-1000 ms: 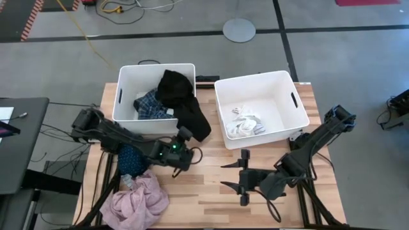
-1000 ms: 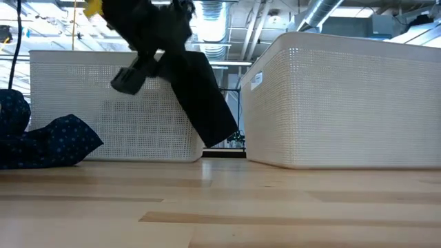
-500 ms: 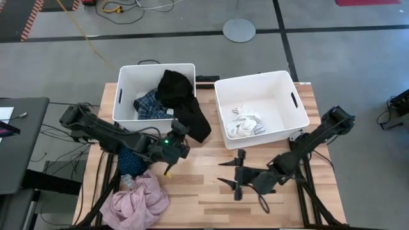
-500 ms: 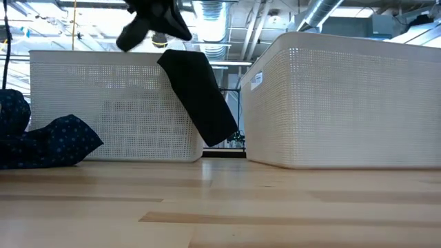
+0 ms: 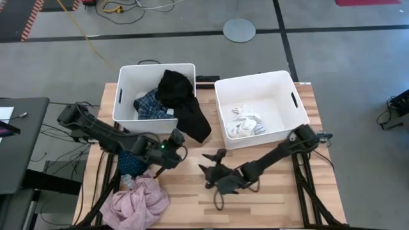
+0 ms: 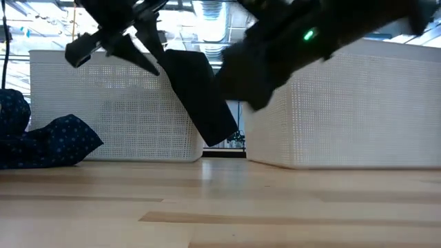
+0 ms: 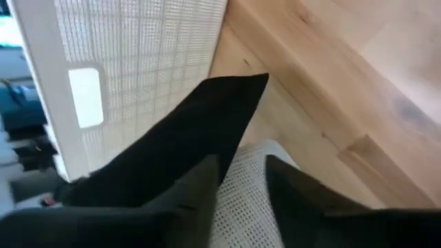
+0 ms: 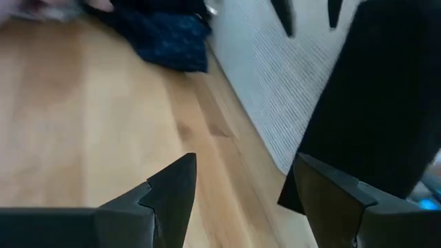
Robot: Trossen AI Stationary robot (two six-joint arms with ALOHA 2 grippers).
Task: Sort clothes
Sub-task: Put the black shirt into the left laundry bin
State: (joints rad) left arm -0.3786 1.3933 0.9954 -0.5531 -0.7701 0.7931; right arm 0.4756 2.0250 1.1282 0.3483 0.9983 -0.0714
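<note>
High view only: socks (image 5: 245, 126) in right bin (image 5: 220, 105); black garment (image 5: 185, 105) draped over left bin (image 5: 125, 89). Left pincer (image 5: 176, 139) slightly parted, right pincer (image 5: 209, 167) open, both empty.

Bare bench (image 5: 281, 191) at front centre and front right, free to cross. Black garment (image 5: 192, 118) drapes over left bin (image 5: 124, 80) wall, partly blocking the gap to right bin (image 5: 300, 115). Pink garment (image 5: 137, 201) and navy garment (image 5: 131, 160) crowd the front-left corner.
</note>
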